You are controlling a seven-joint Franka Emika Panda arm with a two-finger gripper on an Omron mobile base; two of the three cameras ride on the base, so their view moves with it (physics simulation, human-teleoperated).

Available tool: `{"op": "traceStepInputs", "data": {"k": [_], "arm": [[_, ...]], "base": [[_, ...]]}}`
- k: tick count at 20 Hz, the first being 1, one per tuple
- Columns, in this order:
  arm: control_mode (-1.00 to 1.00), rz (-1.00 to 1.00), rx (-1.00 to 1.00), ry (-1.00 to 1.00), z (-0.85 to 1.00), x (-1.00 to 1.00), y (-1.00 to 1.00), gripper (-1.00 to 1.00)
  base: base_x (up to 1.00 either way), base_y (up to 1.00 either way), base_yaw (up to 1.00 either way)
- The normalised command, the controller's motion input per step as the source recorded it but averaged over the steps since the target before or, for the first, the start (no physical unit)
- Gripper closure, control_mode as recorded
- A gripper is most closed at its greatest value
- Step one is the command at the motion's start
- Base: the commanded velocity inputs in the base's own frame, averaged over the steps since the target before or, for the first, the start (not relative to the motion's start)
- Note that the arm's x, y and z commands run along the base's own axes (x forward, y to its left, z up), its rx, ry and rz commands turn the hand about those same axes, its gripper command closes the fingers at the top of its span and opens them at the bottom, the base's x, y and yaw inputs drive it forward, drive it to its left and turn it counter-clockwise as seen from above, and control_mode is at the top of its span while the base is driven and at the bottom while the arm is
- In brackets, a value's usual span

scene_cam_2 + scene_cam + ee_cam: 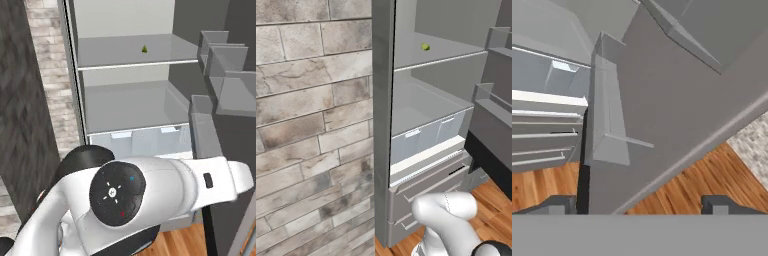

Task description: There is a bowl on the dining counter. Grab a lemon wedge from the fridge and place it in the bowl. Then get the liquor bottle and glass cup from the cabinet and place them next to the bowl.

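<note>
A small yellow-green lemon wedge (425,47) lies on the upper shelf (456,55) of the open fridge, around the shelf's middle. The right base view has the same lemon wedge (144,49) on that shelf (115,57). My gripper (639,205) is open, its two dark fingertips (557,204) set far apart with nothing between them. It is low down and points at the inner side of the fridge door and the wooden floor, well below the lemon wedge. My white arm (165,185) stretches to the right in front of the fridge.
Below the lemon's shelf are a bare shelf (421,107), two clear crisper drawers (428,137) and grey freezer drawers (426,185). The open door with its bins (220,55) stands at the right. A door bin (609,110) lies close ahead of the hand. A stone wall (311,125) flanks the left.
</note>
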Motion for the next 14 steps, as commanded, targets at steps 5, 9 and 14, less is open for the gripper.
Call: {"op": "traceStepInputs", "data": {"k": [5,9,14], "arm": [[-1.0,-0.01,-0.04,0.0,0.0,-0.07,1.0,-1.0],[-1.0,0.0,0.0,0.0,0.0,0.17,1.0,-1.0],[-1.0,0.0,0.0,0.0,0.0,0.22,1.0,-1.0]], "base": [[0.0,0.0,0.0],[0.0,0.0,0.0],[0.0,0.0,0.0]]}}
